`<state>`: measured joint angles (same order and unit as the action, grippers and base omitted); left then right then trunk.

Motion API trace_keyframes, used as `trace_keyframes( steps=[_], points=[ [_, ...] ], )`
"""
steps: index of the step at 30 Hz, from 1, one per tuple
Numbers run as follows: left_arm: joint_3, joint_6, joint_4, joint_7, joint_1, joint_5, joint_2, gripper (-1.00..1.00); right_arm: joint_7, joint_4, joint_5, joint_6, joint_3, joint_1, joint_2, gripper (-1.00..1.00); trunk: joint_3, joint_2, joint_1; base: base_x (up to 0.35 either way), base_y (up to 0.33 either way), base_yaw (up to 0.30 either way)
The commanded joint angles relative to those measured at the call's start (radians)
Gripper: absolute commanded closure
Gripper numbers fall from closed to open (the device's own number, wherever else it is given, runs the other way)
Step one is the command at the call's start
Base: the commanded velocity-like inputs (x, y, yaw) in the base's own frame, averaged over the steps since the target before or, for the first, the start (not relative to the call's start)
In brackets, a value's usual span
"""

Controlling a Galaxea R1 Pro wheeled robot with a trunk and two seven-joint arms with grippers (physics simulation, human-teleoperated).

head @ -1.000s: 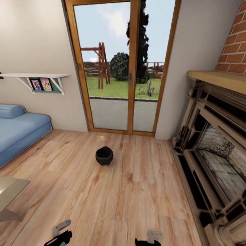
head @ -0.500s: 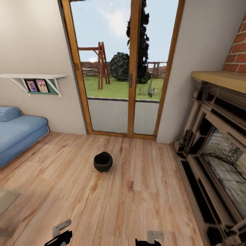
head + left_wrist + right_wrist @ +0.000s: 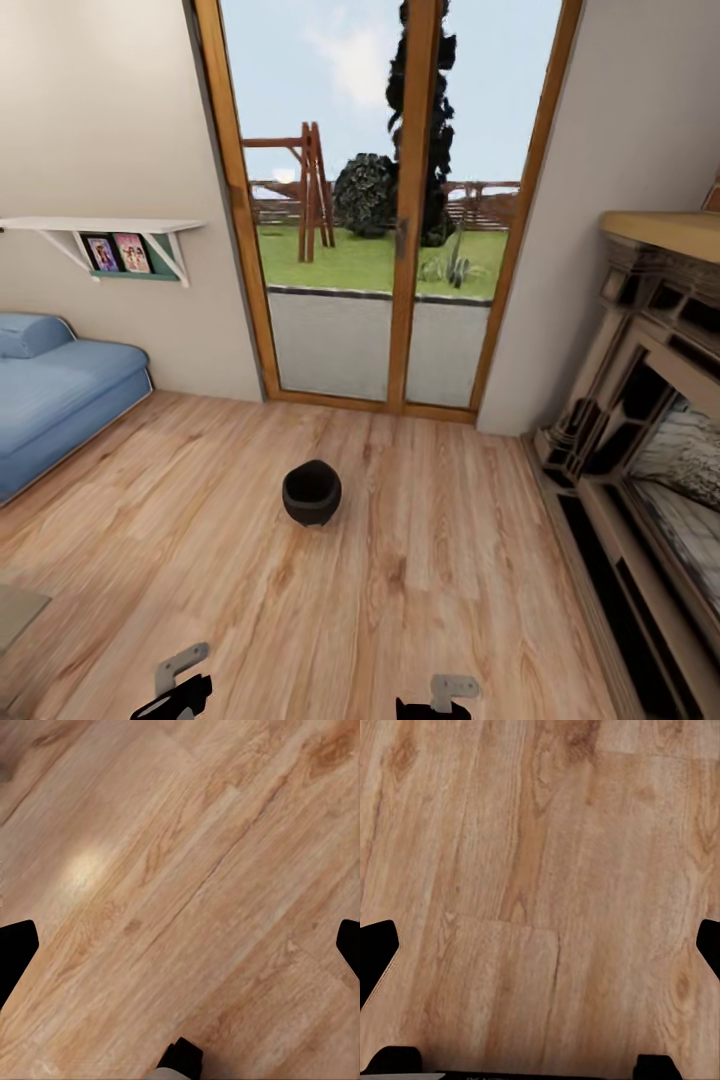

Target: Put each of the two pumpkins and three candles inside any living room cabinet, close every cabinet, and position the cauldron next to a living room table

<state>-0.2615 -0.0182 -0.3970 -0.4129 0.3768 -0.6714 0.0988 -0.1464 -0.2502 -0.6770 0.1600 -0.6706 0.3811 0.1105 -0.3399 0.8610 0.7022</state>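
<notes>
The cauldron (image 3: 311, 492), a small round black pot, stands upright on the wood floor ahead of me, in front of the glass doors. My left gripper (image 3: 180, 952) and right gripper (image 3: 540, 952) are both open, with bare floorboards between their dark fingertips. In the head view both wrists sit at the bottom edge, well short of the cauldron. A pale table corner (image 3: 15, 610) pokes in at the lower left. The pumpkins, candles and cabinet are out of view.
A blue sofa (image 3: 60, 390) lines the left wall under a white shelf (image 3: 100, 225) holding photos. An ornate fireplace (image 3: 650, 450) runs along the right side. Wood-framed glass doors (image 3: 400, 250) close the far wall. Open floor surrounds the cauldron.
The whole head view has shifted as the camera moved closer. The table corner has slid almost out at the lower left. The cauldron itself has not moved, and both grippers stay open.
</notes>
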Motion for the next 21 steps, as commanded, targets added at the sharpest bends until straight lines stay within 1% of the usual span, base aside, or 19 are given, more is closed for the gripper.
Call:
trace_keyframes(
  steps=[1,5,18,21],
  points=[
    [-0.008,-0.002,-0.002,-0.007,0.001,-0.007,0.001,-1.0,-0.005,0.0,-0.009,0.004,-0.009,0.001,0.0,-1.0,-0.001,0.001,0.001,0.332,0.072,0.267],
    [-0.008,-0.002,-0.002,-0.007,0.001,-0.007,0.001,-1.0,-0.005,-0.001,-0.009,0.004,-0.007,0.001,-0.001,-1.0,-0.001,0.001,0.001,0.332,0.072,0.114],
    [-0.008,-0.002,-0.002,-0.007,0.001,-0.007,0.001,-1.0,-0.005,-0.001,-0.008,0.008,-0.013,0.001,0.0,-1.0,-0.001,0.001,0.001,0.332,0.019,0.012],
    [-0.008,-0.002,-0.002,-0.007,0.001,-0.007,0.001,-1.0,-0.005,-0.001,-0.008,0.008,-0.016,0.001,0.002,-1.0,-0.001,0.001,0.001,0.332,0.0,0.129]
  ],
)
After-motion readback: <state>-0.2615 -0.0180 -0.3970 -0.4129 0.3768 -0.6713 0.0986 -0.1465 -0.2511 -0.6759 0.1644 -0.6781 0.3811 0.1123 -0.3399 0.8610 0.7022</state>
